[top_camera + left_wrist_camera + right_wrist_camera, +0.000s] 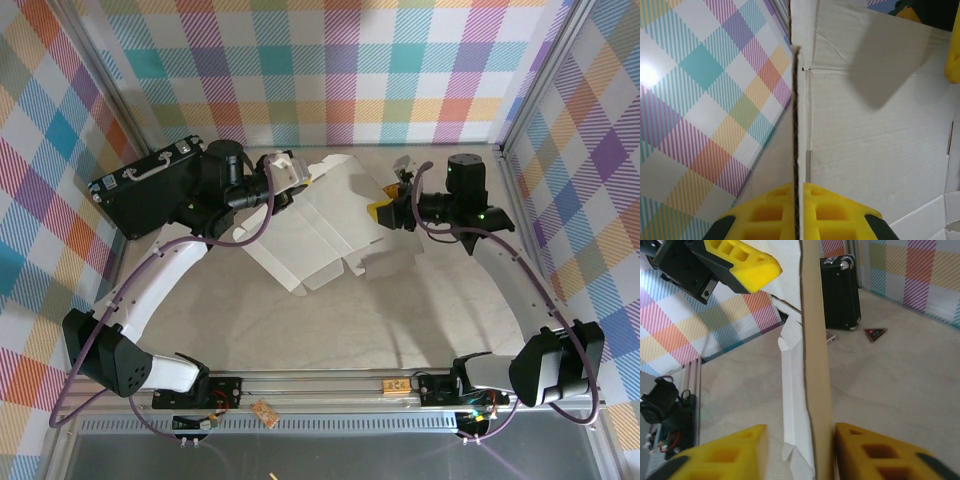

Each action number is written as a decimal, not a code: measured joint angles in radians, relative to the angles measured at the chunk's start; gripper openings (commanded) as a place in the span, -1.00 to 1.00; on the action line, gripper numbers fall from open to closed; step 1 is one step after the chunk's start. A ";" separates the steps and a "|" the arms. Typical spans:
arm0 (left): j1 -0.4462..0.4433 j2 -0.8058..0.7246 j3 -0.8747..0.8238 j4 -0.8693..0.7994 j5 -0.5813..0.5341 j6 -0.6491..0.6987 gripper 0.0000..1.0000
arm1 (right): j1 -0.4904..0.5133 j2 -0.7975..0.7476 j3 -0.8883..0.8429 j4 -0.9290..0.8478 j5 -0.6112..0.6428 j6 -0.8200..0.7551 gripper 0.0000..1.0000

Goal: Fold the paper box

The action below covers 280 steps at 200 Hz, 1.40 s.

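The paper box is held up in the air, partly unfolded, white side up, above the back middle of the table. My left gripper is at its far left corner, shut on an upright flap. In the left wrist view the yellow pads pinch the cardboard edge, and the white panel spreads to the right. My right gripper is at the box's right edge. In the right wrist view its fingers stand apart around a raised tan flap. The flap touches the right finger, with a gap to the left one.
A black hard case with a silver handle sits at the back left, behind the left arm; it also shows in the right wrist view, with a small dark triangle on the table beside it. Plaid walls enclose three sides.
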 measured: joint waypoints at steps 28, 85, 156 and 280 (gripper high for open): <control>0.000 0.000 0.000 -0.002 0.010 -0.001 -0.67 | 0.000 0.000 0.017 -0.039 0.026 -0.037 -1.00; 0.041 -0.068 -0.001 0.032 0.076 -0.116 0.50 | 0.027 -0.022 0.026 -0.106 0.101 -0.091 -1.00; -0.095 -0.070 0.016 0.213 0.021 -0.156 0.21 | 0.041 -0.029 0.034 -0.113 0.143 -0.086 -1.00; -0.187 0.076 0.275 -0.133 -0.153 -0.121 -0.88 | 0.053 -0.032 0.035 -0.125 0.216 -0.079 -1.00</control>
